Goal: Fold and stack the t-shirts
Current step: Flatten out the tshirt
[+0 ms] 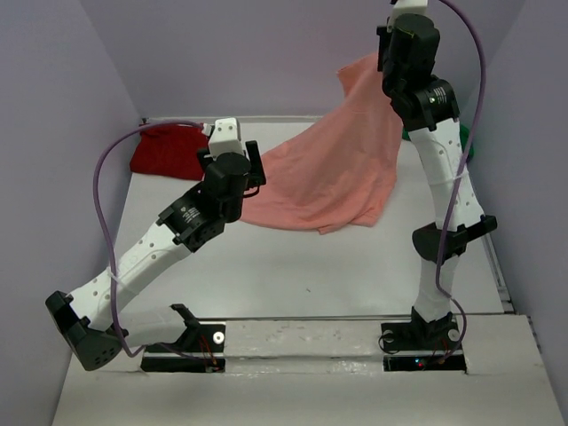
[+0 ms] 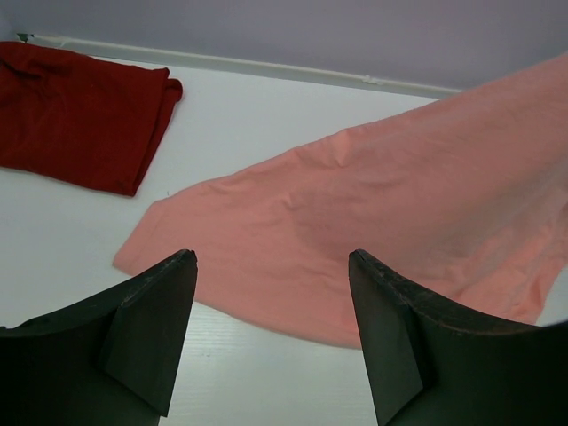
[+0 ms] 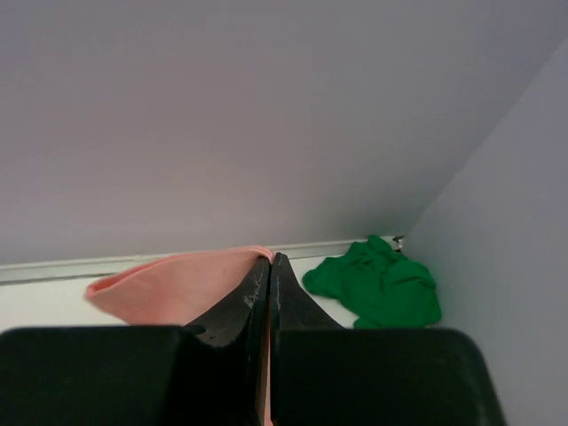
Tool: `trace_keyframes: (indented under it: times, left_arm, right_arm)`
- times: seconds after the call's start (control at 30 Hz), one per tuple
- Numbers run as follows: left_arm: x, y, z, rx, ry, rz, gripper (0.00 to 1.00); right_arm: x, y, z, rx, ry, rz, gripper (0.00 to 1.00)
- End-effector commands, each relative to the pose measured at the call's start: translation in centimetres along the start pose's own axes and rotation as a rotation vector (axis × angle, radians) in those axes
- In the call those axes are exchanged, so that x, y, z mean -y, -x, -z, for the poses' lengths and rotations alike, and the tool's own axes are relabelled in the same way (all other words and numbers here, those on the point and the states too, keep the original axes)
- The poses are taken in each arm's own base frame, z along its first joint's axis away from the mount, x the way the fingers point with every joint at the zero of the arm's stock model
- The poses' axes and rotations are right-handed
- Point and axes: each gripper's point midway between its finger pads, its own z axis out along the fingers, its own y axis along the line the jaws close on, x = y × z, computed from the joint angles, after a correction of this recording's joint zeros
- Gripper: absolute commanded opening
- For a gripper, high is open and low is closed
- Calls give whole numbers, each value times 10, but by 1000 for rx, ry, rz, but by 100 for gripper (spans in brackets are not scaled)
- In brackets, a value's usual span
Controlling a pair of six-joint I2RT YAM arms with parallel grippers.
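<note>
Hidden: the green shirt (image 3: 377,284) lies crumpled in the far right corner, mostly behind the right arm (image 1: 444,177) from above.
Right pincer (image 3: 269,262): clenched on an edge of the salmon-pink shirt (image 1: 333,169), holding it up; the rest drapes onto the tabletop (image 1: 311,275).
Left pincer (image 2: 272,266): released, high beside that shirt.
Dark red shirt (image 1: 169,151): folded, far left corner.
Room: white tabletop, lilac walls (image 1: 266,53).

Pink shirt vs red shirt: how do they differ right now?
The pink shirt is pinched by the shut right gripper and drapes down to the table; the red shirt lies flat in the far left corner, untouched. The pink shirt is spread wide, unfolded; the red shirt looks folded and compact. Both are plain cloth touching the table.
</note>
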Motion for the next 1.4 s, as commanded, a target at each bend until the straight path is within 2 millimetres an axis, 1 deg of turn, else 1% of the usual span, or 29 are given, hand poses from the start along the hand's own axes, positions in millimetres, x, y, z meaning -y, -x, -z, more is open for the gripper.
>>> trace_keyframes:
  times: [0.0, 0.07, 0.13, 0.23, 0.27, 0.3, 0.33, 0.37, 0.4, 0.43, 0.47, 0.5, 0.53, 0.57, 0.6, 0.63, 0.7, 0.83, 0.9, 0.93, 0.97, 1.0, 1.07, 1.13, 1.17, 1.23, 1.27, 1.3, 1.37]
  left_arm:
    - [-4, 3, 4, 16, -3, 25, 79]
    - [-2, 4, 3, 18, -9, 23, 79]
    - [-2, 4, 2, 15, -6, 14, 78]
    - [-1, 2, 0, 8, -2, 7, 79]
    - [-1, 0, 0, 5, 0, 6, 79]
    - [-2, -2, -1, 4, 8, 2, 79]
    - [-3, -3, -2, 1, 15, 6, 79]
    - [-4, -5, -2, -2, 19, 6, 79]
    - [-6, -6, -1, -4, 22, 9, 79]
    - [-6, -7, -1, -4, 22, 14, 79]
    - [-7, -7, 0, -1, 22, 20, 79]
    - [-10, -8, 2, 2, 26, 23, 79]
    - [-10, -7, 3, 5, 23, 30, 79]
    - [-11, -7, 3, 5, 25, 29, 79]
    - [-12, -7, 3, 6, 27, 28, 79]
    - [-13, -7, 3, 7, 31, 25, 79]
    - [-13, -7, 3, 6, 38, 19, 78]
    - [-14, -9, 0, 8, 50, 20, 79]
    - [-16, -9, 0, 12, 64, 21, 79]
    - [-18, -7, 0, 16, 73, 21, 79]
    - [-19, -5, 0, 20, 80, 24, 79]
    - [-20, -1, 1, 32, 87, 31, 79]
    - [-18, 4, 2, 43, 77, 26, 79]
    - [-1, 2, -1, 23, -9, -16, 79]
    - [22, -12, -5, -29, -117, -51, 79]
    - [49, -28, -10, -80, -238, -84, 79]
    - [59, -39, -12, -108, -283, -86, 79]
    - [81, -61, -15, -159, -391, -74, 80]
    - [115, -92, -9, -253, -575, -31, 80]
  right_arm:
    - [18, 43, 8, 124, 26, 70, 0]
    - [34, 66, 17, 191, -20, 47, 0]
    - [51, 97, 37, 273, -29, 16, 0]
    - [65, 116, 57, 319, -22, -6, 0]
    - [68, 127, 77, 345, -12, -26, 0]
    - [68, 132, 88, 353, -12, -30, 0]
    - [52, 133, 108, 339, 0, -12, 0]
    - [46, 142, 127, 358, -2, -33, 0]
    - [60, 152, 157, 373, -33, 25, 0]
    - [51, 132, 168, 289, -93, 85, 0]
    - [29, 156, 213, 372, -13, -101, 0]
    - [57, 160, 238, 389, -50, 35, 0]
    - [61, 153, 252, 396, -83, -71, 0]
    - [63, 149, 257, 372, -85, -35, 0]
    - [61, 145, 256, 344, -112, 62, 0]
    - [49, 142, 256, 354, -134, 104, 0]
    - [45, 139, 257, 361, -161, 82, 0]
    - [34, 164, 250, 419, -67, 13, 0]
    - [46, 175, 234, 445, -94, 1, 0]
    - [41, 171, 223, 434, -111, 39, 0]
    - [67, 176, 209, 426, -185, 32, 0]
    - [56, 172, 197, 420, -195, 79, 0]
    - [55, 170, 183, 433, -209, 110, 0]
    - [49, 163, 171, 417, -204, 126, 0]
    - [51, 161, 163, 412, -217, 137, 0]
    - [50, 160, 160, 407, -221, 146, 0]
    - [50, 159, 160, 406, -220, 144, 0]
    - [49, 157, 160, 395, -215, 146, 0]
    - [51, 157, 161, 394, -211, 147, 0]
